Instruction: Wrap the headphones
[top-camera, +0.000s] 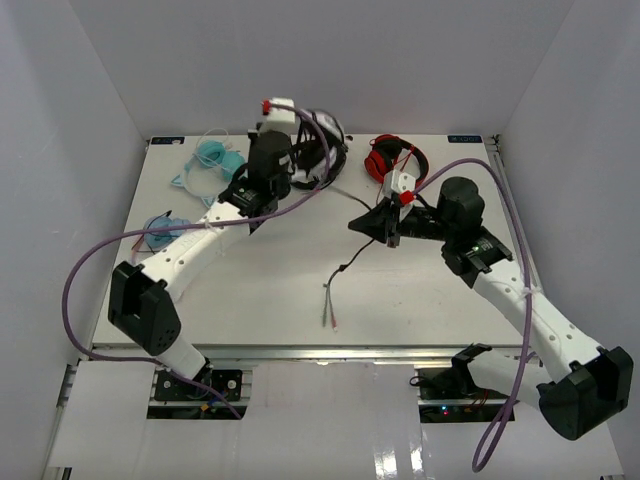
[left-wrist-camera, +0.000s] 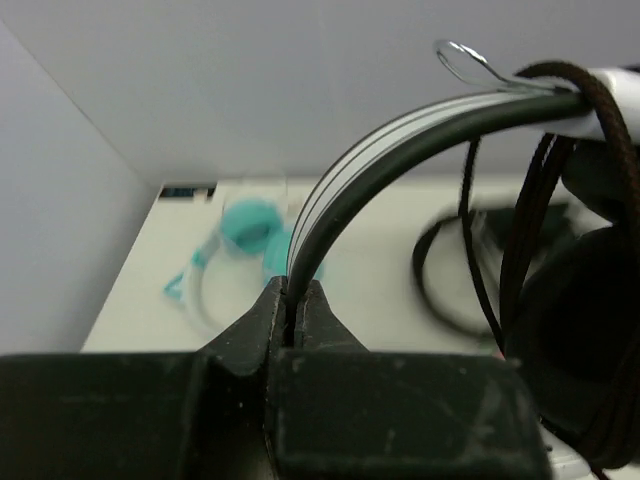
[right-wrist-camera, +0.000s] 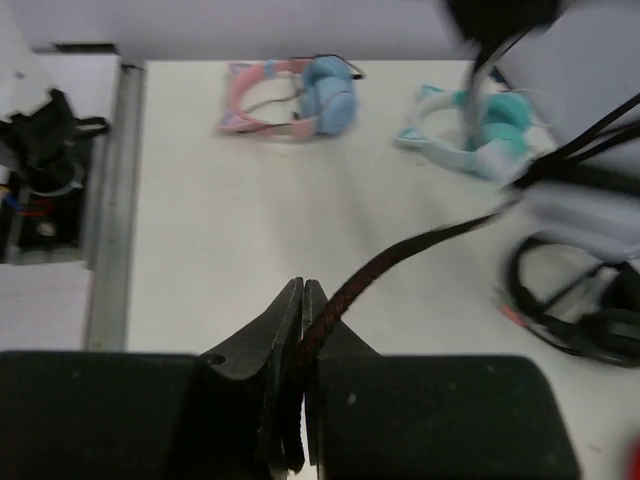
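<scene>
My left gripper (top-camera: 297, 150) is shut on the black-and-white headband (left-wrist-camera: 400, 140) of the headphones (top-camera: 325, 135) and holds them up over the back middle of the table. Loops of the thin black cable (left-wrist-camera: 540, 200) hang round the headband end, beside a dark ear pad (left-wrist-camera: 590, 330). My right gripper (top-camera: 358, 224) is shut on the cable (right-wrist-camera: 420, 245) right of centre. From there the cable (top-camera: 345, 265) drops to the table and ends in split plugs (top-camera: 328, 312) near the front.
Red headphones (top-camera: 392, 157) lie at the back right. All-black headphones (left-wrist-camera: 450, 270) lie under the lifted pair. Teal cat-ear headphones (top-camera: 210, 155) are at the back left and a pink-and-blue pair (top-camera: 158, 232) is at the left edge. White walls enclose the table.
</scene>
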